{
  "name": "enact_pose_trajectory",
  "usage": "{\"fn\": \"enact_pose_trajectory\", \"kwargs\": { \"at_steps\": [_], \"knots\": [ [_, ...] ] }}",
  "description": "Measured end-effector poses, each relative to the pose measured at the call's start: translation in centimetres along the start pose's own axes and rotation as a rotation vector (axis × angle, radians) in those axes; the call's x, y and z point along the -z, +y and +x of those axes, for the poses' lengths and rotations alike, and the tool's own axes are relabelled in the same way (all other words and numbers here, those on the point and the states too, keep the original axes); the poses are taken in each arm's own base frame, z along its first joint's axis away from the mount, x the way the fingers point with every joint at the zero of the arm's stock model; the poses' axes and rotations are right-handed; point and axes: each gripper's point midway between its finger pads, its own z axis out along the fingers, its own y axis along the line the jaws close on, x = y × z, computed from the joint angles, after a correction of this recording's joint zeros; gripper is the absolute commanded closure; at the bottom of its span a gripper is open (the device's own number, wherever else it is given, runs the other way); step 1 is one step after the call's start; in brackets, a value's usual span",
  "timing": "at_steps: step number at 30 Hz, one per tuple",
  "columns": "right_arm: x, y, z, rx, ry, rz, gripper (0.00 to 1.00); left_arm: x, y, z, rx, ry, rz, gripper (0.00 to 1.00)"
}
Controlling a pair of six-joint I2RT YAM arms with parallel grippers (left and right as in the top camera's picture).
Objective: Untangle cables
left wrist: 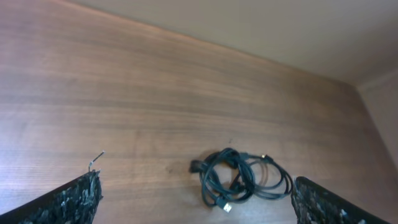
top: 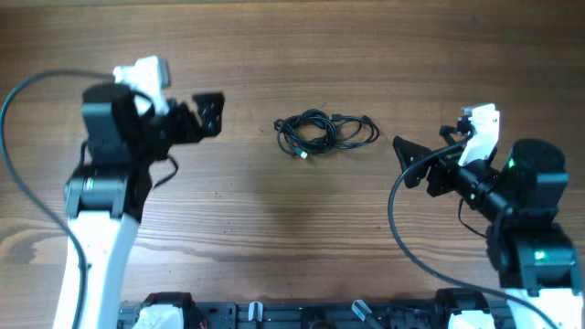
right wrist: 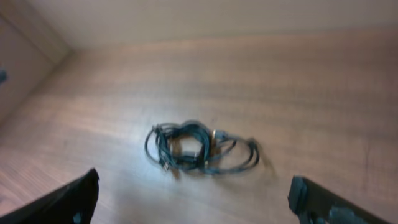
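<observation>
Looking down from overhead, finding the thin black flexible cables (top: 324,132), small plugs at their ends, bunched in one knot of overlapping loops near the middle of the brown wood-grain tabletop (top: 274,46), between the two arms and touching neither. Placing the left claw (top: 212,111) well to the left of the bundle and the right claw (top: 404,162) nearer on the other side, both spread open and holding nothing. Turning to the left wrist view: seeing the left claw (left wrist: 196,182) as two dark fingers wide apart at the lower corners, empty, with the cables (left wrist: 239,180) beyond them, coils crossing one another and one pale plug tip poking out at the near edge. Turning to the right wrist view, somewhat blurred: finding the right claw (right wrist: 194,179) likewise gaping and empty, with the cables (right wrist: 199,149) flat on the wood ahead, loops piled at one side and a looser loop trailing off the other. Judging progress as nil: no cord gripped, lifted or laid out apart. Leaving everything to do: closing in, pinching separate strands, drawing the loops apart until each cord lies on its own.
</observation>
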Motion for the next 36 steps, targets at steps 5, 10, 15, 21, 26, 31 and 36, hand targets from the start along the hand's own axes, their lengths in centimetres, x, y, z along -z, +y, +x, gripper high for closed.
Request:
{"fn": "enact_pose_trajectory", "kwargs": {
  "at_steps": [5, 10, 15, 21, 26, 31, 36],
  "knots": [
    [-2.0, -0.7, -1.1, -0.05, 0.118, 0.0, 0.0, -4.8, -2.5, 1.8, -0.06, 0.158, 0.052, 0.0],
    [-4.5, -0.4, 0.3, -0.185, 0.209, -0.08, 0.04, -6.7, -2.3, 4.9, -0.014, 0.291, 0.091, 0.15],
    [-6.2, -1.2, 1.6, -0.248, 0.271, -0.08, 0.15, -11.2, -1.2, 9.9, 0.124, 0.458, -0.015, 0.56],
    [-6.3, -1.2, 1.5, -0.248, 0.268, -0.08, 0.2, -14.7, -1.5, 13.4, 0.142, 0.478, -0.172, 0.64],
    [-6.3, -1.3, 1.5, -0.248, 0.266, -0.072, 0.2, -17.3, -2.3, 15.5, 0.095, 0.476, -0.197, 0.79],
    [-6.3, -1.4, 1.5, -0.248, 0.266, -0.069, 0.2, -19.2, -1.0, 17.5, 0.093, 0.503, -0.235, 0.74],
    [-6.3, -1.5, 1.5, -0.248, 0.268, -0.063, 0.2, -20.8, -1.2, 18.9, 0.073, 0.51, -0.232, 0.96]
  ]
}}
